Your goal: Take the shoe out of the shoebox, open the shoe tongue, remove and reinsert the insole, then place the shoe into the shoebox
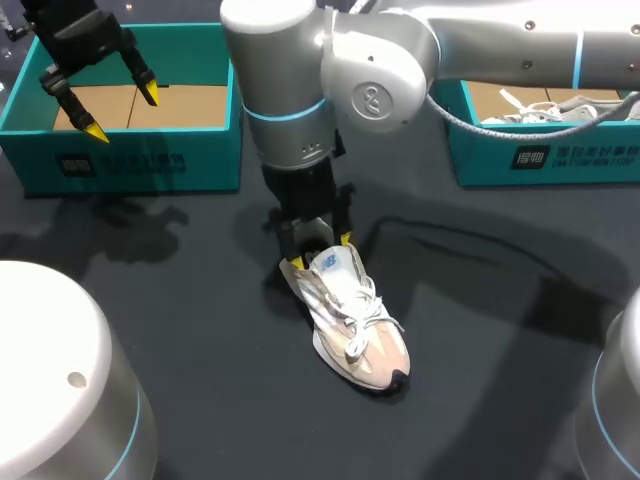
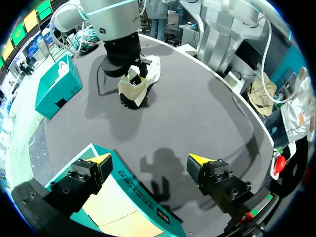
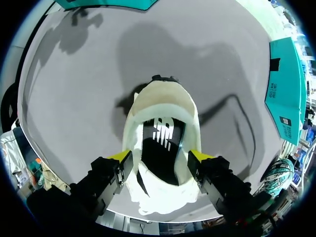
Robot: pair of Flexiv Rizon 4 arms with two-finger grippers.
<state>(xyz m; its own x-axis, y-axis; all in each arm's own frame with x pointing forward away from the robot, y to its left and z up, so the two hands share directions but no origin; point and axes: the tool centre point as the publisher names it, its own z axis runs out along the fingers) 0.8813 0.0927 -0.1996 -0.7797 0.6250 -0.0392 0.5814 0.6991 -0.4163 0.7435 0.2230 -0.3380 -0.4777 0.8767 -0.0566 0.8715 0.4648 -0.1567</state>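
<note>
Shoe [image 1: 355,320] lay on its sole mid-desk [image 1: 200,330], out of both boxes, toe pointing away from the R tool [image 1: 320,252]. R tool came straight down on the heel end, fingers pinching the shoe's collar from both sides; dark insole [image 3: 160,133] showed inside the opening. L tool [image 1: 122,112] hung w/ fingers spread wide and nothing btwn them, over the front wall of the teal shoebox [image 1: 130,160]. Second teal box [image 1: 560,160] at the desk's right held another shoe [image 1: 550,112].
</note>
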